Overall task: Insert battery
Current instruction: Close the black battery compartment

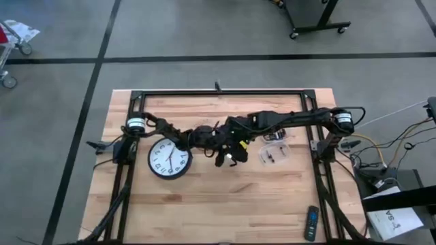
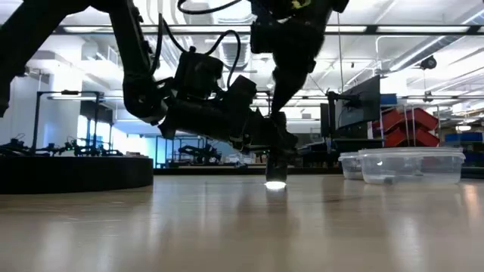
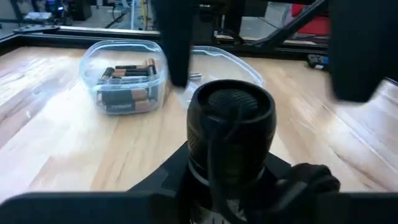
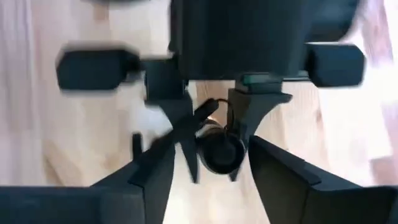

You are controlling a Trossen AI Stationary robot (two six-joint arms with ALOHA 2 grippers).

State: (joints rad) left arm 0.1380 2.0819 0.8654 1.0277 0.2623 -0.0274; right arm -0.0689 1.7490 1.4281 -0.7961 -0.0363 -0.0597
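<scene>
A black flashlight (image 3: 230, 124) stands upright at the middle of the table, its lit lower end (image 2: 274, 183) down at the table top. My left gripper (image 3: 230, 186) is shut on it. My right gripper (image 4: 214, 180) hangs open straight above the flashlight's upper end, fingers (image 3: 174, 43) wide apart and touching nothing. Batteries lie in a clear plastic tub (image 3: 127, 84) on the wood beyond the flashlight; no battery shows in either gripper. My left gripper pinches the flashlight's body (image 3: 227, 177) between its two fingers, below the upper end. It comes in from the table's left, slanting slightly down (image 2: 265, 140), with the fingers across the flashlight. The flashlight stands upright, its glowing end at the table top.
A round black-rimmed wall clock (image 1: 169, 160) lies face up to the left of the grippers. The tub of batteries (image 1: 274, 155) and its loose lid (image 3: 227, 59) lie to the right. A remote control (image 1: 310, 223) lies near the front right corner.
</scene>
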